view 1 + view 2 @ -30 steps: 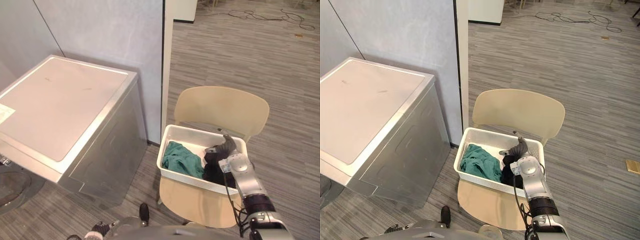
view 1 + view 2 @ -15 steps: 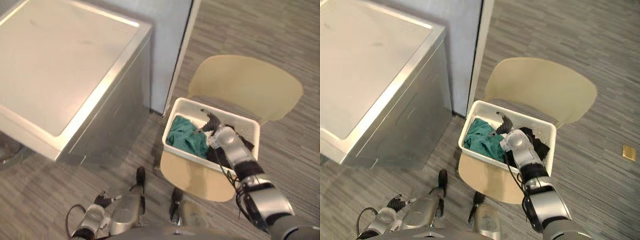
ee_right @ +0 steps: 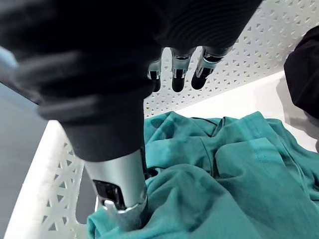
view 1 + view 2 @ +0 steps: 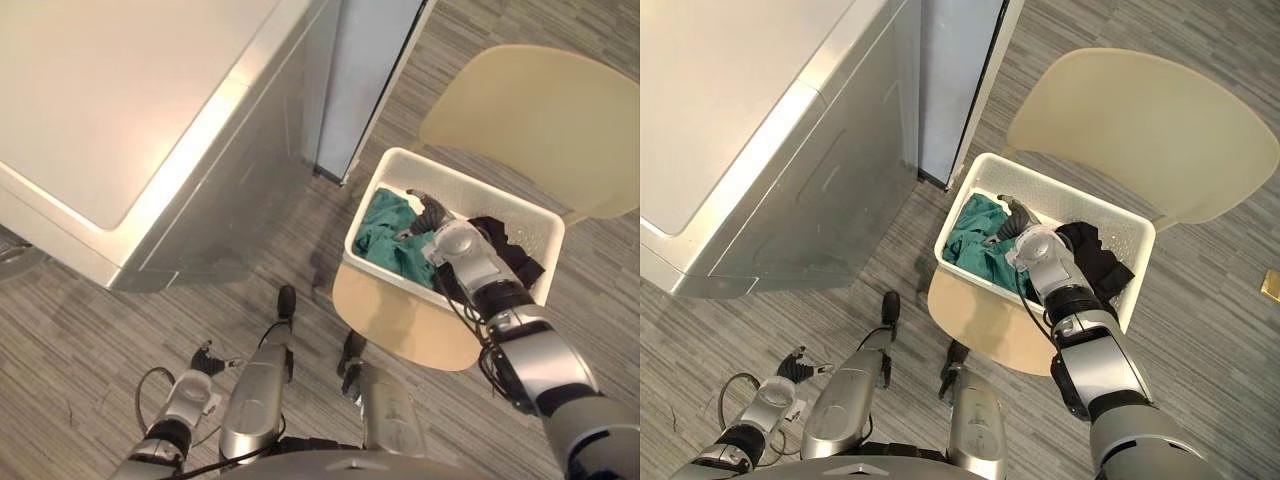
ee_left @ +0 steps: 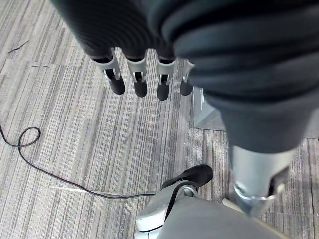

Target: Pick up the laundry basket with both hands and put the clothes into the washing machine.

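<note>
Since a second ago the right hand has crossed inside the laundry basket, from above the black garment to the edge of the teal garment. The head camera has also tipped downward, so the whole picture has shifted. The basket itself still sits on the seat of the cream chair.

Left eye view: the chair with the basket stands beside the washing machine, with a strip of grey striped floor between them. The teal garment lies in the end of the basket nearer the machine and the black garment in the other end. The left hand hangs low over the floor at the robot's left side, well apart from the basket.

Right eye view: the right hand is inside the basket, above the place where the two garments meet, its dark tips toward the far wall.

Left wrist view: the left hand's fingers are straight, side by side, pointing down at the floor and holding nothing.

Right wrist view: the right hand's fingers are straight and slightly apart, hovering near the basket's perforated wall above the teal garment. The thumb is spread away from them and reaches down to touch the teal folds. No cloth is pinched.
</note>
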Controlling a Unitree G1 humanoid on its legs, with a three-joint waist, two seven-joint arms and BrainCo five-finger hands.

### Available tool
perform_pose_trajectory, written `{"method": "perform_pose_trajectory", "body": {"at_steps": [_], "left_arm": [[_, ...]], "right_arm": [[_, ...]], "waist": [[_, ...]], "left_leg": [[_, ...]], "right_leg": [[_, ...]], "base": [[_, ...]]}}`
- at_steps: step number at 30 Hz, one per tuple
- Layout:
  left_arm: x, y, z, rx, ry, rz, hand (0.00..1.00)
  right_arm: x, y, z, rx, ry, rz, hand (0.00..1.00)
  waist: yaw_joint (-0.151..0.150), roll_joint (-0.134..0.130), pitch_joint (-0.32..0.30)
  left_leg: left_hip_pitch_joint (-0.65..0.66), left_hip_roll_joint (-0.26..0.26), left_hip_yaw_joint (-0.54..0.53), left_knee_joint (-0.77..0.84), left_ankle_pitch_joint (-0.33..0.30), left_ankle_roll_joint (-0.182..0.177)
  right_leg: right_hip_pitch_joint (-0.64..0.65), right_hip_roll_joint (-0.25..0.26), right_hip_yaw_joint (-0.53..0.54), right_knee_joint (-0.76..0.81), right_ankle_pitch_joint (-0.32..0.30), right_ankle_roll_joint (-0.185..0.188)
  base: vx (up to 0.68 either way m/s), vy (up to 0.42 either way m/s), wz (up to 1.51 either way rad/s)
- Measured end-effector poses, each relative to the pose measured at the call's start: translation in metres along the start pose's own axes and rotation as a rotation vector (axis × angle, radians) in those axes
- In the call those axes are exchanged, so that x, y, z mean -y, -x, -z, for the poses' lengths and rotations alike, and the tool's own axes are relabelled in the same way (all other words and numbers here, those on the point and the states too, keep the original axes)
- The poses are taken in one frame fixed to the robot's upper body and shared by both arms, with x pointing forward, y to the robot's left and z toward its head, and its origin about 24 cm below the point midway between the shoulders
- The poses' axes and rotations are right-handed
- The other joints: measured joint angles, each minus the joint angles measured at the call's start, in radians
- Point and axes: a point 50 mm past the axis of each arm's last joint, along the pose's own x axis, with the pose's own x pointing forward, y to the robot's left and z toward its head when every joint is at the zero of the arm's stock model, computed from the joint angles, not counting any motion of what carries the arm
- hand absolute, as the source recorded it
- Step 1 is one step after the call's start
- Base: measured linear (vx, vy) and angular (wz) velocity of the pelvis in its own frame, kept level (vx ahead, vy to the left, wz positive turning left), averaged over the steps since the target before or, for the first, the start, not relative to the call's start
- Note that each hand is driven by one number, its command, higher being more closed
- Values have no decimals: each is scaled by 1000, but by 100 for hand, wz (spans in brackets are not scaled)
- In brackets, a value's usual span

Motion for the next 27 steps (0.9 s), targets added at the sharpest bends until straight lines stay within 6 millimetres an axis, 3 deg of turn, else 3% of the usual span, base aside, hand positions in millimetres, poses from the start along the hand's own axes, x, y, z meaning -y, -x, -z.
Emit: {"method": "perform_pose_trajectory", "body": {"at_steps": [4, 8, 20, 27], "left_arm": [[-2, -2, -10, 25, -12, -15, 0], [-5, -5, -24, 61, -13, -33, 0], [-13, -10, -45, 76, 67, -79, 0], [-18, -11, -54, 84, 123, -119, 0]], "right_arm": [[0, -1, 0, -6, 12, -4, 0], [-1, -2, 14, -74, 7, -11, 0], [21, -7, 1, -60, -54, 98, 0], [20, -11, -7, -60, -105, 146, 0]], "waist": [[1, 1, 1], [17, 3, 3], [46, 6, 6], [53, 6, 6]], "left_leg": [[-43, 4, -3, 18, -1, -2], [-89, 12, -16, 37, 3, -5], [-227, 38, -38, 93, 2, -11], [-276, 51, -42, 107, 2, -14]], "right_leg": [[-43, 1, -1, 22, -2, 0], [-77, 9, -14, 31, -2, -1], [-181, 39, -29, 27, 12, -22], [-214, 53, -34, 9, 24, -29]], "base": [[16, -54, -1], [11, -64, 6], [-9, -44, -1], [-4, -8, -1]]}}
